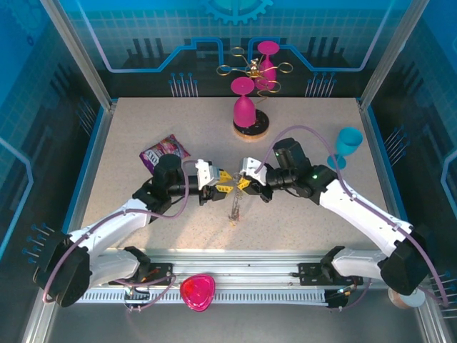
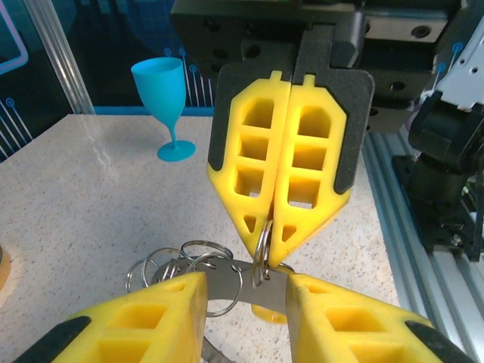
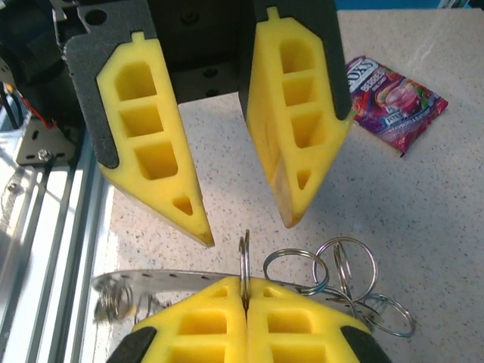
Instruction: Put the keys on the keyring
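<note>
Speckled beige tabletop lies inside blue-lit walls. At the left of the top view you have one purple snack packet (image 1: 164, 151), and one pink heart-shaped piece (image 1: 198, 292) sits at the bottom edge by the rail.

Just right of the packet, your left gripper (image 1: 218, 188) has its fingers parted with nothing between them. At frame centre the one keyring (image 1: 234, 204) hangs between your two grippers. You cannot tell whether its lower end touches the table.

Your right gripper (image 1: 243, 184) has its jaws pressed together on one wire loop (image 3: 244, 253) at the ring's edge. In the right wrist view you can count at least three more loops lying free at lower right. Whether keys hang among them is too blurred to tell.

Toward the top stand two magenta goblets. The nearer goblet (image 1: 245, 107) is on a dark coaster (image 1: 251, 131), and the farther goblet (image 1: 268, 63) is beside a gold wire stand (image 1: 243, 70). At the right stands one blue goblet (image 1: 348, 141).
</note>
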`<state>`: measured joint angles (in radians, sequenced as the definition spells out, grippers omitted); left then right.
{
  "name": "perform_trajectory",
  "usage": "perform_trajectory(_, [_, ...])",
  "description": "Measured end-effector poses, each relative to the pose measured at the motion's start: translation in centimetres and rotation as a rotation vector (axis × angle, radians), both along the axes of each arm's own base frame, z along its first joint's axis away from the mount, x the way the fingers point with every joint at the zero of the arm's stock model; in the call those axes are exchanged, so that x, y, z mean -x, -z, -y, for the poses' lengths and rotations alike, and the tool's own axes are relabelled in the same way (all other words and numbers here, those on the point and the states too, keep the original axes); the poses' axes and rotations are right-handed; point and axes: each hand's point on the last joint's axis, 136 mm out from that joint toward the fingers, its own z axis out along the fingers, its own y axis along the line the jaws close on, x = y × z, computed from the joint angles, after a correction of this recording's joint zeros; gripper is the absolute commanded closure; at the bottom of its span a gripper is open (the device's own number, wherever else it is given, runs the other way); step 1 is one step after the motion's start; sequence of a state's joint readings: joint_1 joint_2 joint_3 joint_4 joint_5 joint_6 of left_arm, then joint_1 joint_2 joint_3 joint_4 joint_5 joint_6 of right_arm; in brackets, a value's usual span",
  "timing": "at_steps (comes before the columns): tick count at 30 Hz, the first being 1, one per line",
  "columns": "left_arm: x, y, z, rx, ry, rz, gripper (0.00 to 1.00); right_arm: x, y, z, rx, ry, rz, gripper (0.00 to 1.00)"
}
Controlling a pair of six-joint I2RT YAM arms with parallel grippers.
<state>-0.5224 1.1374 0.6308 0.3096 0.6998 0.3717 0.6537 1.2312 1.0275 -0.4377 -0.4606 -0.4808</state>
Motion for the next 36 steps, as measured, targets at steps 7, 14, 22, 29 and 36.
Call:
perform_trajectory(7, [0.2, 0.8, -0.1, -0.043, 0.005, -0.015, 0.71, -0.3, 1.2, -0.7, 0.165, -0.016, 0.028, 1.00])
perform_trajectory(14, [0.1, 1.4, -0.1, -0.061, 0.012, -0.028, 0.86, -0.1, 1.2, -1.3, 0.217, -0.038, 0.051, 1.00])
perform_trajectory(22, [0.3, 1.5, -0.1, -0.070, 0.025, -0.025, 1.00, -0.2, 1.3, -1.4, 0.222, -0.035, 0.050, 0.79])
perform_trajectory(29, [0.4, 1.5, 0.0, -0.028, 0.025, -0.009, 1.00, -0.1, -0.2, 0.8, 0.047, 0.044, 0.012, 0.71])
perform_trajectory(36, [0.8, 0.9, 0.2, 0.034, 0.036, -0.003, 1.00, 0.6, 0.8, 1.2, -0.041, 0.078, -0.068, 0.72])
